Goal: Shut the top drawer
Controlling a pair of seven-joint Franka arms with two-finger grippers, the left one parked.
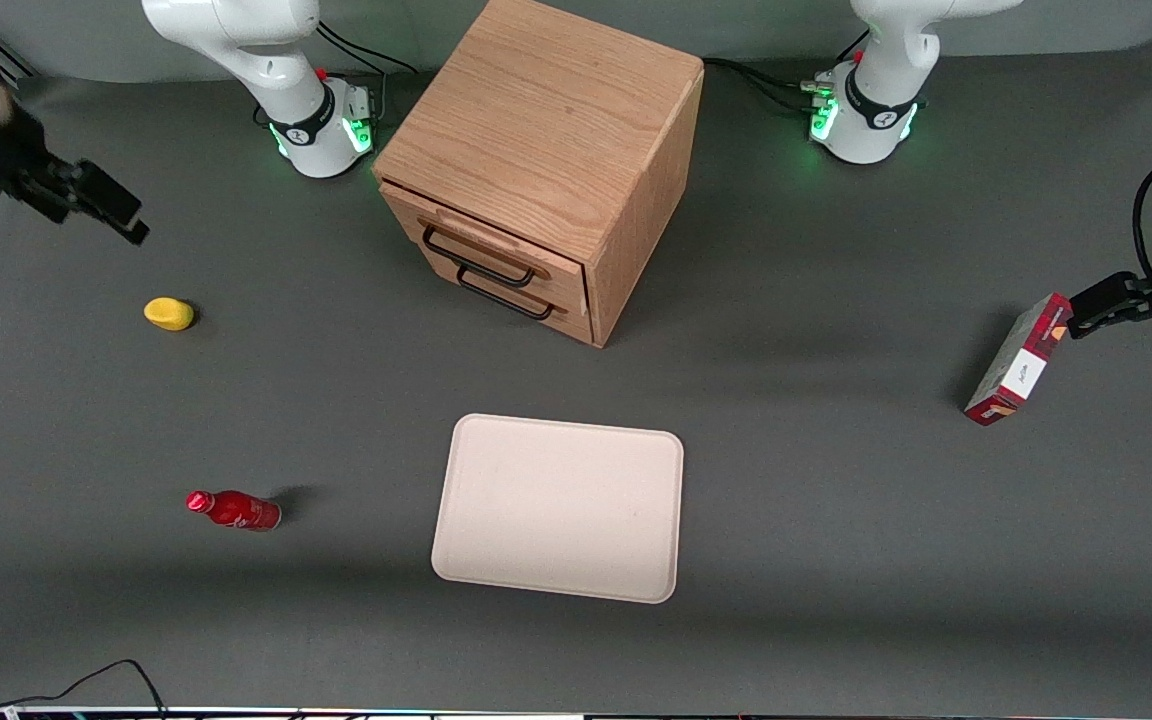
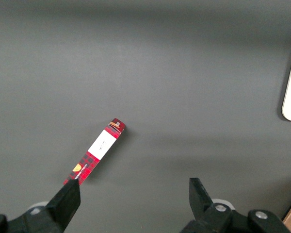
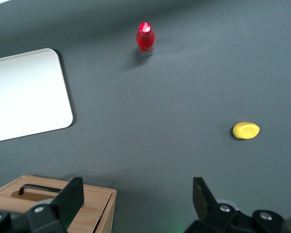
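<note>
The oak cabinet stands mid-table, farther from the front camera than the tray. Its top drawer has a black wire handle and stands out a little from the cabinet front, above the lower drawer's like handle. My right gripper is open and empty, in the air well off toward the working arm's end of the table, apart from the cabinet. In the right wrist view the gripper is wide open, with a corner of the cabinet and one black handle by one finger.
A cream tray lies nearer the front camera than the cabinet. A yellow object and a red bottle lie toward the working arm's end. A red box stands toward the parked arm's end.
</note>
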